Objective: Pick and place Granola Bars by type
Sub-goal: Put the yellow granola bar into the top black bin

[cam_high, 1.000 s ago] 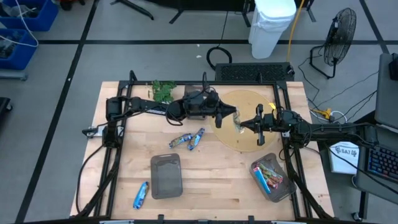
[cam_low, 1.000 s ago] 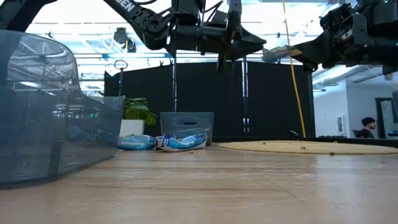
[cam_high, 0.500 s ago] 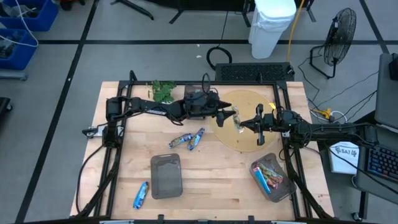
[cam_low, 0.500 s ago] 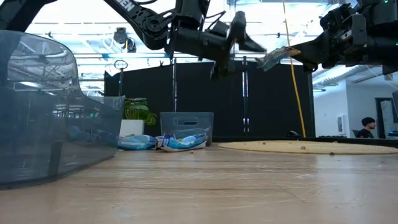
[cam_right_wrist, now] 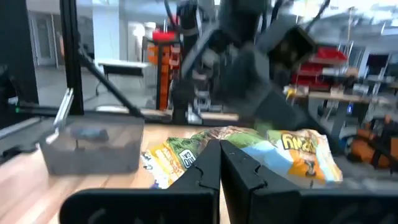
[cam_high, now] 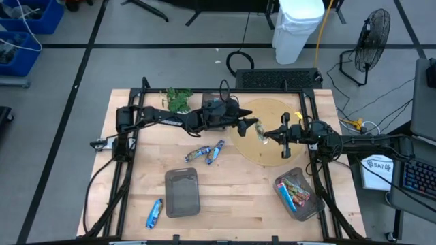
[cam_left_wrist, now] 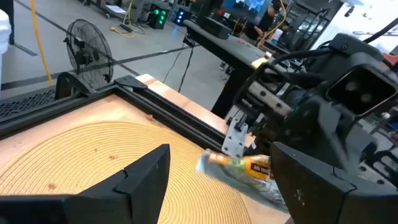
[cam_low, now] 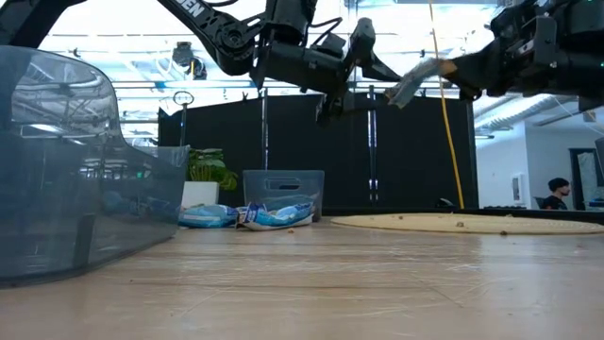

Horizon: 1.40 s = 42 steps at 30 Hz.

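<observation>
Nearest the low camera: grey bin [cam_low: 66,179], then the far bin [cam_high: 182,192] with blue bars [cam_low: 274,216] lying on the surface [cam_high: 225,190] beside it — those look like later picks.

Step in hand reads as a mid-air handoff, left to right. Right gripper [cam_high: 274,137] is clamped on a tan/gold-green granola bar [cam_high: 260,131] — fingers pinched tight on the wrapper's middle in its wrist view [cam_right_wrist: 219,163], bar hanging above the round wooden mat [cam_high: 269,153]. Left gripper [cam_high: 251,124] is spread wide, holding nothing, its fingers either side of the bar's end in the left wrist view [cam_left_wrist: 242,165].

To do it well:
- Left arm should back straight off along its finger axis — any sideways swing risks clipping the wrapper and twisting it in the right grip.
- Right grip is on crinkly foil, so move slow; no fast wrist rolls.
- Carry to the right-hand bin [cam_high: 298,195], which already holds reddish and tan bars — best guess for this type.
- Release low over the bin so it doesn't bounce out.

One more blue bar [cam_high: 154,213] sits near the surface's front-left edge.
</observation>
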Available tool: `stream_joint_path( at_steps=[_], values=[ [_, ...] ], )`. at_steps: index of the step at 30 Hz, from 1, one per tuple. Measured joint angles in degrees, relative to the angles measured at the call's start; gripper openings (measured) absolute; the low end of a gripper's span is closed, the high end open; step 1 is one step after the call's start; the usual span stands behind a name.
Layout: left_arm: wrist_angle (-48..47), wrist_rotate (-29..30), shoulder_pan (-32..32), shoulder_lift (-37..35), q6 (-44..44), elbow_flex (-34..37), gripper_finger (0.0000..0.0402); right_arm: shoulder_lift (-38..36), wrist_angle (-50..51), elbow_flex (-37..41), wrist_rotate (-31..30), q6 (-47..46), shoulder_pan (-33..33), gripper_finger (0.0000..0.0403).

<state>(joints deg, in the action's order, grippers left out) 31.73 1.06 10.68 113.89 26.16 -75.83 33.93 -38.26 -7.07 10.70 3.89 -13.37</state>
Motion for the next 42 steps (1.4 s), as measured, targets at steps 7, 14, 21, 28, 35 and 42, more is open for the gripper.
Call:
stream_joint_path(
  at_steps=[7,14,21,28,35,42],
  values=[
    [1.7,-3.2,0.0,0.0,1.6,0.0,0.0274,0.4,-1.5,0.0,0.1,3.0,0.1,0.0],
    [0.6,-9.8,0.0,0.0,0.2,0.0,0.0273,2.2,0.6,0.0,-3.0,4.1,2.0,0.0],
    [-15.1,-25.8,0.2,-0.4,-7.5,0.0,0.0273,6.5,12.6,0.0,-3.7,-3.8,4.9,0.0001],
    [-34.3,-16.7,0.4,-4.2,-14.0,0.0,0.0273,14.2,26.9,-8.8,-12.0,-8.0,10.0,0.0057],
    [-38.7,-5.1,-2.3,-15.3,-21.8,2.1,0.0273,28.0,48.4,-26.2,-19.7,-17.8,14.0,0.0169],
    [-19.5,1.6,-5.2,-27.0,-24.5,18.7,0.0273,43.0,55.2,-36.7,-19.7,-31.6,13.7,0.0213]
  ],
)
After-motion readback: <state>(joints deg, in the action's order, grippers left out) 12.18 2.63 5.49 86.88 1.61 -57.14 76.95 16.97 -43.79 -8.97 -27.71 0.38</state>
